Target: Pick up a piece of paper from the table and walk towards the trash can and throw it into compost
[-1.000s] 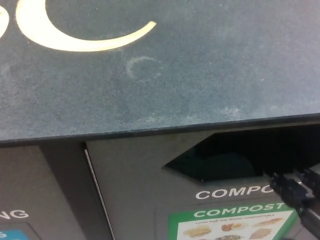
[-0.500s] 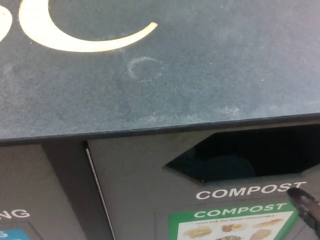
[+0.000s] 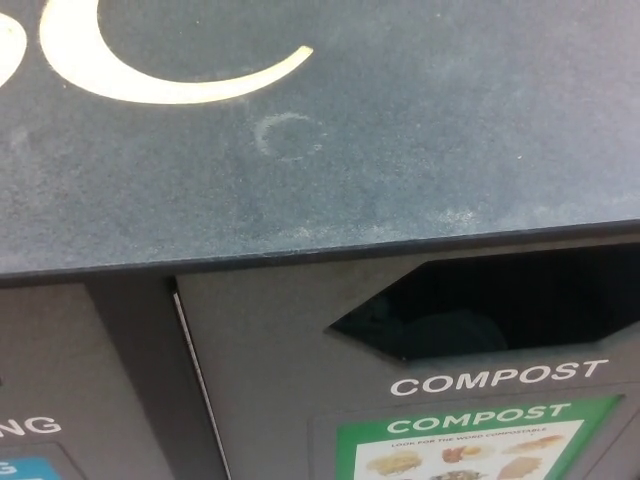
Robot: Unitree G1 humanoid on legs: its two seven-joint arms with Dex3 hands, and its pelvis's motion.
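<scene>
The compost bin's dark opening [image 3: 490, 305] sits at the lower right of the head view, under the edge of the bin's flat top [image 3: 320, 170]. Below it is white COMPOST lettering [image 3: 498, 378] and a green compost label [image 3: 470, 445] with food pictures. Inside the opening only darkness and a faint rounded shape show. No paper is in sight. Neither of my hands shows in the picture.
The dusty dark top carries a pale yellow curved mark [image 3: 150, 70] at the upper left. A neighbouring bin panel [image 3: 60, 400] with part of a white word and a blue label stands at the lower left, split from the compost panel by a vertical seam [image 3: 195, 380].
My right hand, at the lower right beside the compost opening a second ago, has moved out of the picture. The bin has not moved.
</scene>
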